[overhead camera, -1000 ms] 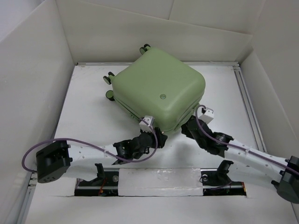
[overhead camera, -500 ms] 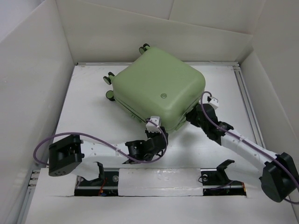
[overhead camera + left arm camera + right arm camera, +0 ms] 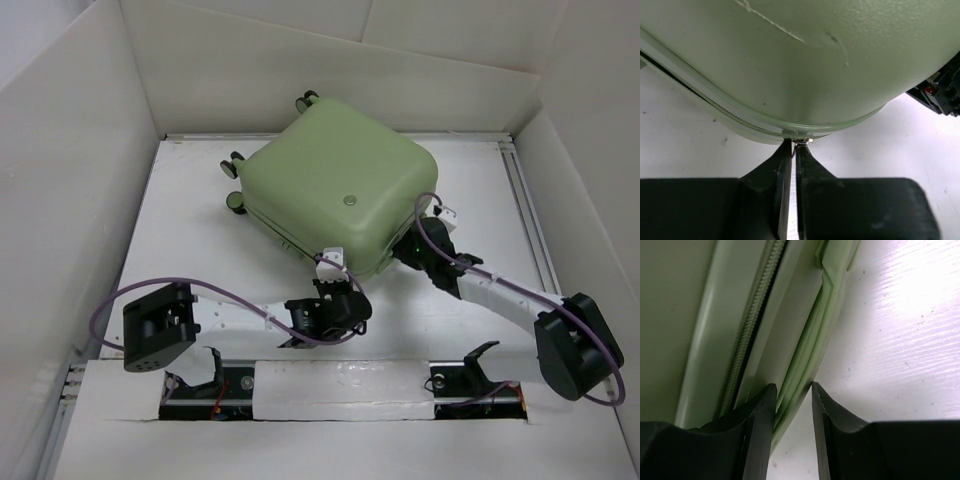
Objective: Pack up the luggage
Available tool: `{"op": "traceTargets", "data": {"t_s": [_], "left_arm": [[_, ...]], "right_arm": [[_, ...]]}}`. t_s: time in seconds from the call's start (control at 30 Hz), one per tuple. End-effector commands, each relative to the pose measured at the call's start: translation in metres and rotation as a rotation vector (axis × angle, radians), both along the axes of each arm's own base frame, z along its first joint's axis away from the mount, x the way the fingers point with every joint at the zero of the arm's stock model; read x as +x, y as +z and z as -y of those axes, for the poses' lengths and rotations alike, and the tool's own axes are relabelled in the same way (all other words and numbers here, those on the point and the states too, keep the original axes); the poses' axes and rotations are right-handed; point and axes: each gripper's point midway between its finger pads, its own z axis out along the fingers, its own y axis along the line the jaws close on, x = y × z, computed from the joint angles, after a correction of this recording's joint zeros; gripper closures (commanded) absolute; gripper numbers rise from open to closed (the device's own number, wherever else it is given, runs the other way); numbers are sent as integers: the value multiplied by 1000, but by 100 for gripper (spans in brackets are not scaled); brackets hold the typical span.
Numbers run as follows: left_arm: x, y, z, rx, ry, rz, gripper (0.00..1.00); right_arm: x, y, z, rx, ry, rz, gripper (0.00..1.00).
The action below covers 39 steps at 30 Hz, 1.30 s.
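3 white walls (image 3: 70, 180) box in your white table (image 3: 190, 250), with a metal rail (image 3: 527, 220) along its right edge. The luggage (image 3: 340, 195) lies closed and flat on the table's far middle, turned askew, wheels (image 3: 236, 200) toward the far left. Your left end effector (image 3: 794, 145) sits at the near corner, jaws pinched almost together on a small metal tab (image 3: 803, 141) at the zipper seam. Your right end effector (image 3: 792, 390) stands at a narrow gap astride the luggage's carry handle on the near-right side, beside the zipper (image 3: 747, 340); whether it presses the handle, you cannot tell.
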Motion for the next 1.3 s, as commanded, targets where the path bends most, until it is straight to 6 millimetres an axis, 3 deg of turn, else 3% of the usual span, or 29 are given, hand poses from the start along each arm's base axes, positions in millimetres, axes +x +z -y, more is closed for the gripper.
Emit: {"op": "traceTargets", "data": {"t_s": [0.0,0.2,0.37,0.47,0.5,0.67,0.7,0.73,0.8,1.03,1.23,1.27], "left_arm": [[23,5,-34,87,171,78,100],[23,0,-48,132,203,90,100],[18,-7,-65,132,210,83,100],[16,-11,-78,131,234,78,100],[15,-16,-82,146,233,76,100],[28,-15,-117,143,295,62,100],[30,-12,-118,126,297,62,100],[32,-9,-124,131,301,70,100],[38,0,-138,83,328,62,100],[68,23,-192,-87,408,39,100],[112,27,-247,-211,467,-20,100],[119,35,-250,-220,461,-9,100]], "right_arm": [[16,11,-9,50,13,56,61],[25,5,-2,41,4,45,68],[26,-3,12,47,-14,31,100],[19,-8,27,43,-34,28,100],[18,-1,32,52,-45,49,100],[4,5,56,60,-81,84,100],[-3,-2,59,62,-79,66,100],[-2,10,59,82,-75,99,100],[-8,7,64,77,-84,84,100],[-20,4,78,61,-130,54,100],[-35,26,98,59,-193,113,100],[-39,24,99,58,-193,109,100]]}}
